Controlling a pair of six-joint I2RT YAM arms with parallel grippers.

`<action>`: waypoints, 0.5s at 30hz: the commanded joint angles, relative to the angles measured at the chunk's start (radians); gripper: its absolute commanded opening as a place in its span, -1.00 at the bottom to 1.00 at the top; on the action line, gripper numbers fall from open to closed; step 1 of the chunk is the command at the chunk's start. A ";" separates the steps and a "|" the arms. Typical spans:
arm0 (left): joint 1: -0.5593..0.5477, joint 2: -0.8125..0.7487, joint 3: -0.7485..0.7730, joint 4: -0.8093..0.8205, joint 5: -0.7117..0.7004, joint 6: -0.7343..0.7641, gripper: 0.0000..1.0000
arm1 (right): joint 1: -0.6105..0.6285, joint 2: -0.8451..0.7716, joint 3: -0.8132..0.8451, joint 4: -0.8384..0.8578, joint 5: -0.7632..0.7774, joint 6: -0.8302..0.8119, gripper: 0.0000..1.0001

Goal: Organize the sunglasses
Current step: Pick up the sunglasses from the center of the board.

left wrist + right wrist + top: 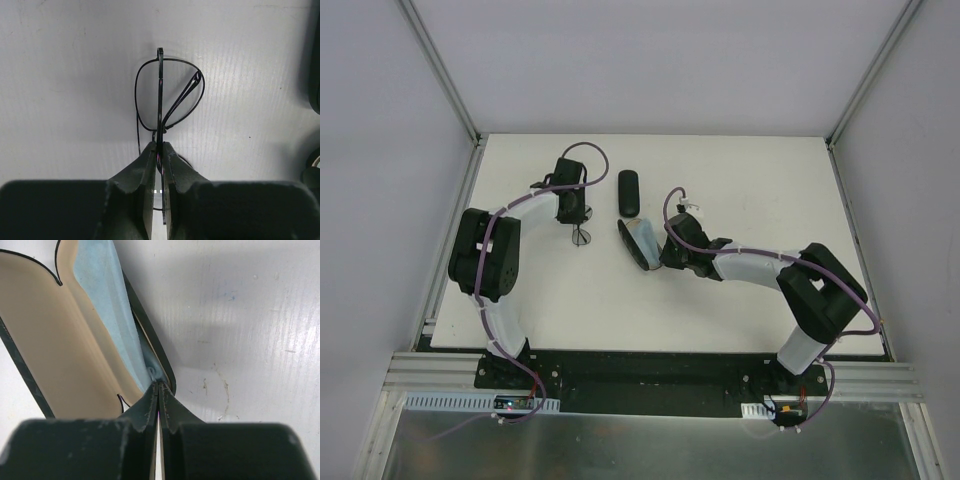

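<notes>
**Item 1 — my left gripper (160, 146).** It is clenched on the wire-framed sunglasses (160, 85), with the thin dark frame pinched edge-on between the fingers. The pair sits left of centre on the table (770, 200). I cannot tell whether it touches the surface.

**Item 2 — my right gripper (158, 387).** The jaws are pressed together at the rim of the open case (75, 340), steadying it. I cannot tell whether a corner of the light-blue cloth (107, 305) is caught too. The cloth lies along one inner wall.

**Item 3 — closed case (629, 190).** It lies just beyond the open one, on the far side.

**Step in hand, as I judge it.** The wire pair is gripped and the case is held open to receive it.

**Next move.** I should carry the pair right to the open case and turn the frame to lie along the hollow. Then I lower it gently and release, since the wire looks easy to bend.
</notes>
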 commanded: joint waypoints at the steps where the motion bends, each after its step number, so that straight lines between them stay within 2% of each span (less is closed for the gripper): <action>1: 0.009 0.008 0.043 -0.044 0.025 -0.011 -0.77 | -0.006 -0.050 -0.008 -0.011 0.002 -0.012 -0.99; 4: 0.009 0.021 0.053 -0.057 0.024 -0.013 -0.69 | -0.006 -0.046 -0.005 -0.011 0.000 -0.012 -0.99; 7: 0.009 0.027 0.061 -0.063 0.030 -0.014 -0.84 | -0.009 -0.037 0.001 -0.014 -0.006 -0.013 -0.99; 9: 0.009 0.025 0.063 -0.066 0.039 -0.013 -1.00 | -0.010 -0.029 0.004 -0.015 -0.010 -0.010 -0.98; 15: 0.009 -0.004 0.058 -0.066 0.071 -0.019 -1.00 | -0.015 -0.021 0.001 -0.014 -0.018 -0.009 -0.99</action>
